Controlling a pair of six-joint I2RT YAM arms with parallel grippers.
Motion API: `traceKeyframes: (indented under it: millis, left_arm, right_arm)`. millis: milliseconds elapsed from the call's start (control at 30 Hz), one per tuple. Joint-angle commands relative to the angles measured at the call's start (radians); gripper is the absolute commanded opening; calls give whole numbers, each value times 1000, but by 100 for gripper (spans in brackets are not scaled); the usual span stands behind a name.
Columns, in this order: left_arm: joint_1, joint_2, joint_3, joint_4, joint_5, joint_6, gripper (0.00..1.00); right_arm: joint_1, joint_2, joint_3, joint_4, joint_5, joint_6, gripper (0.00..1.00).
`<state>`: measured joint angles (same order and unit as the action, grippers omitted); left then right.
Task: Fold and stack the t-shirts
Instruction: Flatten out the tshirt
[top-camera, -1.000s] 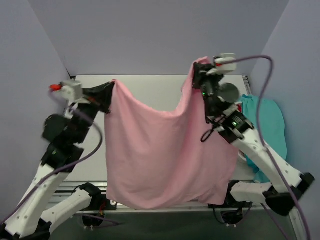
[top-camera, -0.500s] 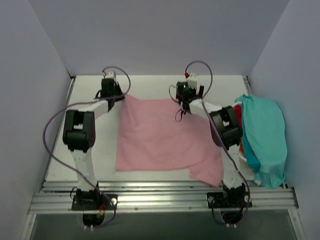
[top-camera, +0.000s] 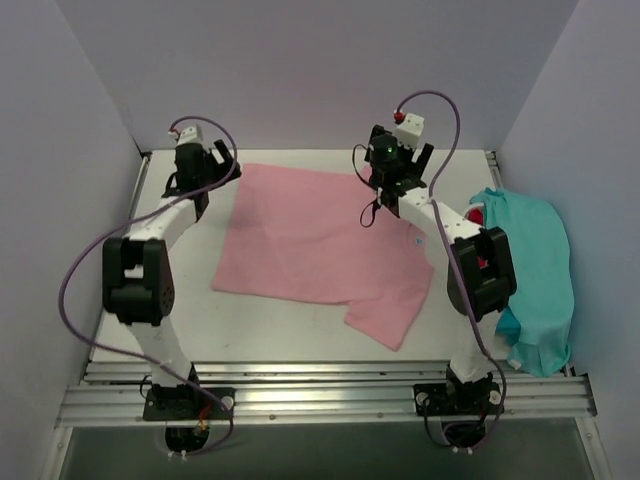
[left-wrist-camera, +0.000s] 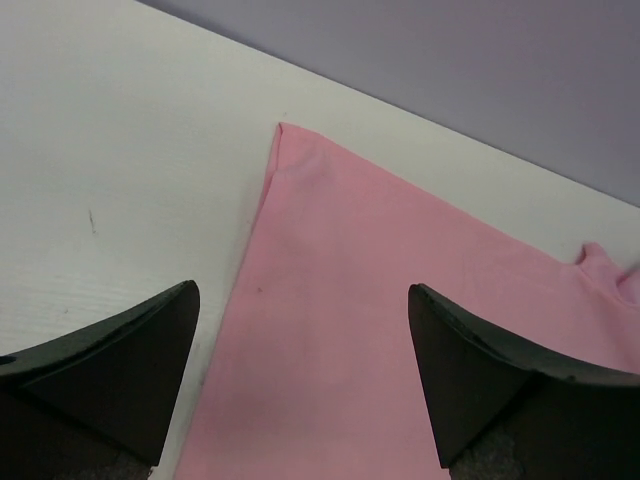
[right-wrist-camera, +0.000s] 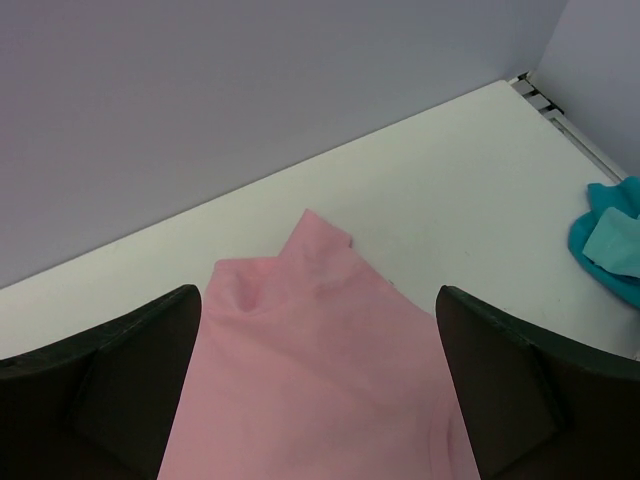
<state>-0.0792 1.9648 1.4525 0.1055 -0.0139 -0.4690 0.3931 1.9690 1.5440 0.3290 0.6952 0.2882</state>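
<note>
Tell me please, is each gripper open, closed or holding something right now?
Left gripper: open, holding nothing, above the pink t-shirt.
Right gripper: open, holding nothing, above the same shirt.

You have nothing to read here; no text, label, brand, number or sign is legible in any view; the pink t-shirt (top-camera: 310, 240), the teal t-shirt (top-camera: 535, 260) and the table (top-camera: 280, 335) look plain.

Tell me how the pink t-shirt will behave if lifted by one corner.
The pink t-shirt lies limp and flat on the table, so it will probably sag and drape. It looks thin, so likely light. Pushed, it would probably bunch rather than slide whole.
</note>
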Motion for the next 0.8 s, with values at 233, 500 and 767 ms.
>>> traceKeyframes:
  millis: [233, 500, 767]
  left_arm:
    - [-74, -340, -338, -39, -89, -39, 94]
    - [-174, -515, -629, -52, -214, -246, 94]
    - [-217, -672, -793, -67, -201, -339, 95]
  right_arm:
    - [-114, 55, 0, -251, -184, 189, 99]
    - [-30, -404, -603, -133, -122, 436, 100]
    - [180, -977, -838, -496, 17, 621, 100]
